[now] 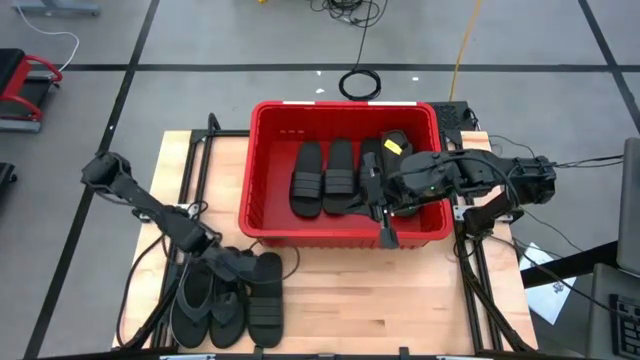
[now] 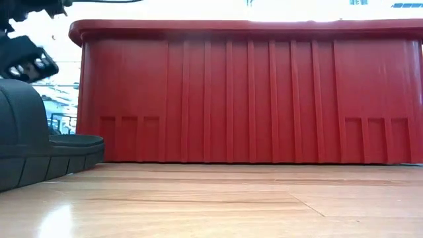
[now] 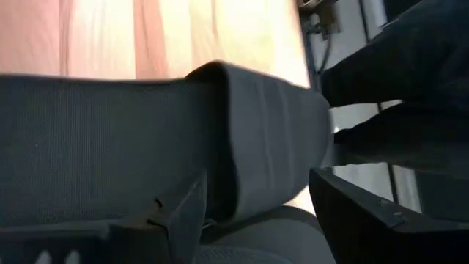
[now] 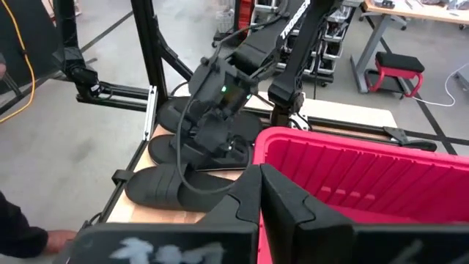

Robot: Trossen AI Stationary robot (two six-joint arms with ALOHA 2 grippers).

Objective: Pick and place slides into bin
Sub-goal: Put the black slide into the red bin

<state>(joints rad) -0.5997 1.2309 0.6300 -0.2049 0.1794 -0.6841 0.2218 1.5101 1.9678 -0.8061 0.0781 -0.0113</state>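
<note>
The red bin (image 1: pixel 270 215) stands mid-table and holds several black slides (image 1: pixel 322 180). Three more slides lie flat at the table's near left: two thong flip-flops (image 1: pixel 200 300) and a ribbed-strap slide (image 1: pixel 265 300). My left gripper (image 1: pixel 238 265) is open over this strap slide and its broad strap (image 3: pixel 271 125). My right gripper (image 1: pixel 385 232) is shut and empty above the bin's near wall, toward its right end (image 4: pixel 258 202). I cannot tell whether either finger of my left gripper touches the ribbed strap (image 3: pixel 242 169). The slide lies flat on the table.
The bin's near wall (image 2: pixel 251 92) rises close behind the slides on the table. A black metal frame (image 1: pixel 200 150) edges the table on both sides. A person's sleeve and hand (image 4: pixel 29 235) show beyond the table's near side. Bare wood (image 1: pixel 380 310) lies in front of the bin.
</note>
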